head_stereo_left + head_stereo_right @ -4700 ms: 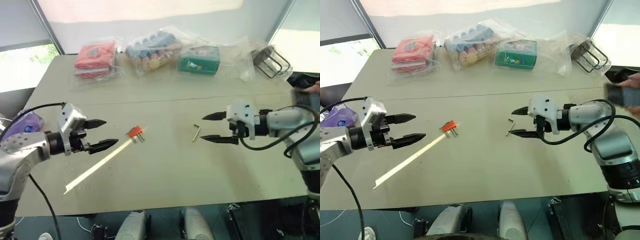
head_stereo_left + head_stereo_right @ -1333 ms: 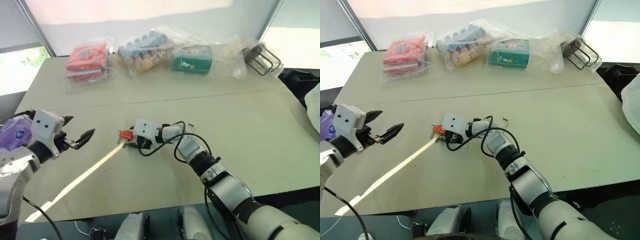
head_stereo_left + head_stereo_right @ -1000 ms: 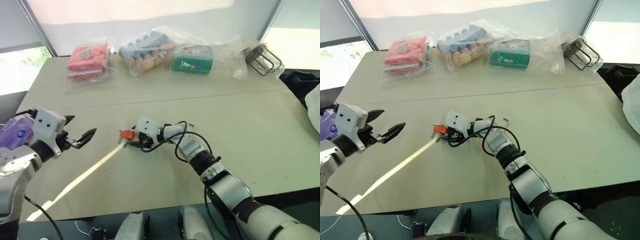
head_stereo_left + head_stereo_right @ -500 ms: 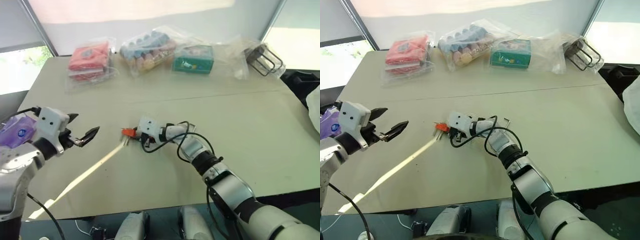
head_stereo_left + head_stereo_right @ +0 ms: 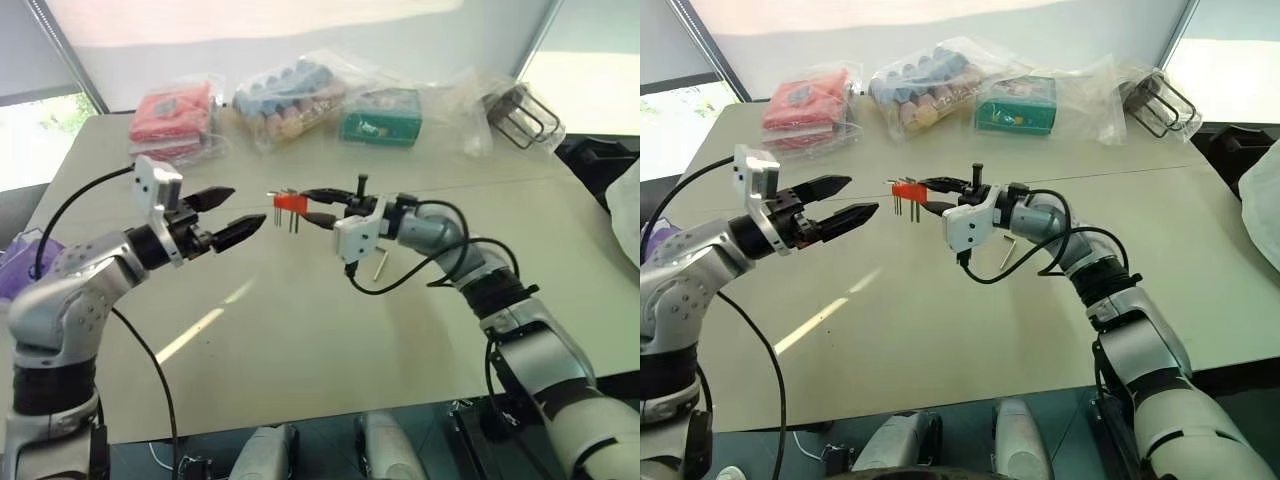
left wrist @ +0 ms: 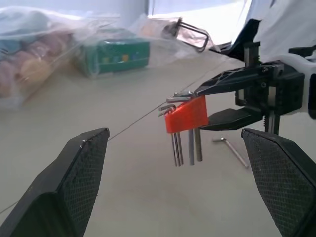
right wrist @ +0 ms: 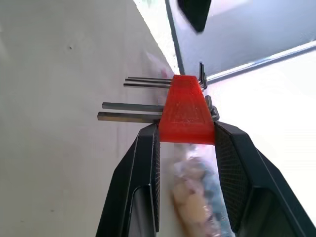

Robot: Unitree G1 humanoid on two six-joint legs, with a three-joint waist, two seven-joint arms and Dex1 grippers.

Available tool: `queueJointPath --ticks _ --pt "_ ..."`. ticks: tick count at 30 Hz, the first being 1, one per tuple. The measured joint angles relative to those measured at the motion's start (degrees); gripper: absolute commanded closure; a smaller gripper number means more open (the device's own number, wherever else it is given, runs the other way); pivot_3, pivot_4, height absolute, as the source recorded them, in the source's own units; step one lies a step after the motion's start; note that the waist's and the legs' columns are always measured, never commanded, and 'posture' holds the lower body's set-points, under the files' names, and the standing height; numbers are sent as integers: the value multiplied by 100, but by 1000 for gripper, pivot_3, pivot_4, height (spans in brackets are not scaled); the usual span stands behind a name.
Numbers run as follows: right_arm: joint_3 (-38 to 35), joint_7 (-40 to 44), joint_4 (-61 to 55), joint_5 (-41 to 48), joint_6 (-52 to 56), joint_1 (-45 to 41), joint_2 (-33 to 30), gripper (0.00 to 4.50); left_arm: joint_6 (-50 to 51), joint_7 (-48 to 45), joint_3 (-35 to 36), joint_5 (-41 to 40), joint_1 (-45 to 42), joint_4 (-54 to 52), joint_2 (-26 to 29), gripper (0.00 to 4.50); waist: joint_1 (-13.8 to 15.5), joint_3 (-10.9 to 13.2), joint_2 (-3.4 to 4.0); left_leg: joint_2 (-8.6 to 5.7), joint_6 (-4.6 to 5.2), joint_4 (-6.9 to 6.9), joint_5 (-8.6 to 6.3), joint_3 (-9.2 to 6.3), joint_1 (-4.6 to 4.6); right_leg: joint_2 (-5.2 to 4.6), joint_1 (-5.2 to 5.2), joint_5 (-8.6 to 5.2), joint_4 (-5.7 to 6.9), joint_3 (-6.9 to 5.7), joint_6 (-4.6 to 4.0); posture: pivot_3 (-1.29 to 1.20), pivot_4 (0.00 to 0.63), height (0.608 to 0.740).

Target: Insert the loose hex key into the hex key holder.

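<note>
The pale counter point(image 5: 300, 340) carries everything, with clear bags along its far edge: a red packet point(image 5: 165, 118), a bag of coloured pots point(image 5: 290, 98) and a green box point(image 5: 380, 117), all well clear of the work.

The left hand point(image 5: 232, 214) hangs above the counter with its two black fingers spread wide and nothing between them, pointing at the red holder point(image 5: 290, 202) from just beside it, likely so it can take or steady the block.

The right hand point(image 5: 320, 205) is clamped on the holder, one finger on each side of the red block, as the right wrist view shows. It holds the block up off the counter between the two hands, with the keys hanging down like a comb, which would leave the block's free side facing the left hand.

The loose hex key point(image 5: 379, 263) lies flat on the counter below the right hand, apart from both hands and untouched. It is not yet in the holder, so one hand must be freed to fetch it.
</note>
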Motion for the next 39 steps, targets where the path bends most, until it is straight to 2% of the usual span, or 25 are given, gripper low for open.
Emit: queueJointPath --ticks 9,24,27,33,34,39 --pt "-122 96 -452 186 -346 -70 -242 3509 63 -487 -479 -84 -695 685 -207 0 0 1 -1 0 0 4 0 0 -1 0 0 0 0 1 0 0 150 740" --pt "-122 414 -1080 379 -275 187 -294 3509 18 -643 -510 -78 -989 985 -499 0 9 1 -1 -1 0 10 0 0 -3 0 1 0 0 1 0 0 150 740" --pt "-122 438 -1096 385 -243 186 -295 3509 18 -659 -516 -78 -989 985 -537 902 9 1 -1 -1 0 10 0 0 -3 0 1 0 0 1 0 0 150 740" --pt "-122 475 -1089 378 -88 186 -313 3509 24 -890 -651 -163 -992 907 -573 4019 11 1 -1 -1 0 11 0 0 -3 -1 1 0 0 1 0 0 150 740" --pt "-139 470 -1087 384 -82 186 -313 3509 26 -915 -656 -199 -992 899 -574 4423 11 1 -1 -1 0 11 0 0 -3 0 1 0 0 1 0 0 150 740" --pt "-142 470 -1088 386 -82 186 -312 3509 25 -916 -654 -212 -993 900 -573 4474 10 1 -1 -1 0 11 0 0 -3 0 1 0 1 1 0 0 150 740"
